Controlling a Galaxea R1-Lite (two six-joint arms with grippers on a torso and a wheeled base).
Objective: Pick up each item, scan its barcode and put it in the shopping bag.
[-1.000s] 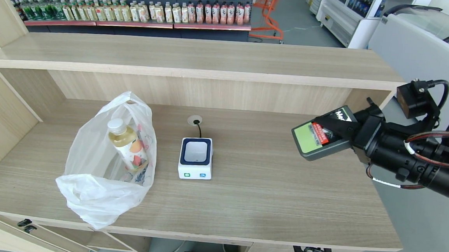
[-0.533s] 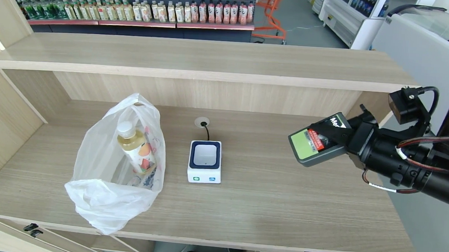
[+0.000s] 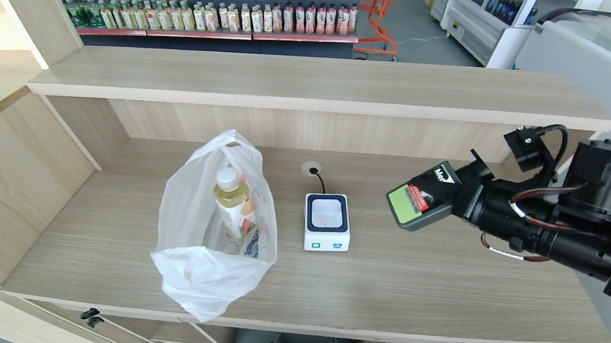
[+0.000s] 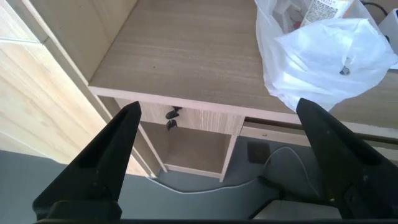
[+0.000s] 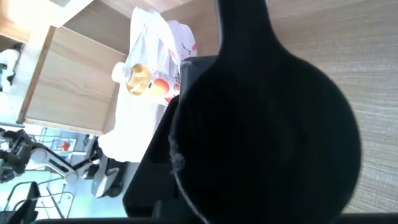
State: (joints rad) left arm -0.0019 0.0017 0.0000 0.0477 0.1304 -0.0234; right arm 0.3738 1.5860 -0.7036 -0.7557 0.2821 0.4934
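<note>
My right gripper (image 3: 448,193) is shut on a dark box (image 3: 417,202) with a green and red face, held above the counter to the right of the scanner. In the right wrist view the box (image 5: 267,124) is a dark mass close to the lens. The white scanner (image 3: 326,221) with a dark-framed window sits mid-counter. Left of it stands a white shopping bag (image 3: 210,250) holding an upright bottle (image 3: 232,201) of yellow drink. My left gripper (image 4: 217,168) is open with nothing in it, above the counter near its front edge near the bag (image 4: 323,56).
The wooden counter (image 3: 410,284) has a raised back ledge (image 3: 316,84) and a side wall on the left. The scanner's cable runs into a round port (image 3: 311,167) behind it. A drawer handle (image 4: 171,117) sits under the front edge. Bare counter lies below the held box.
The head camera has turned, so the whole picture has slid right. The held box now sits closer to the scanner than a second ago. The bag and bottle look unmoved.
</note>
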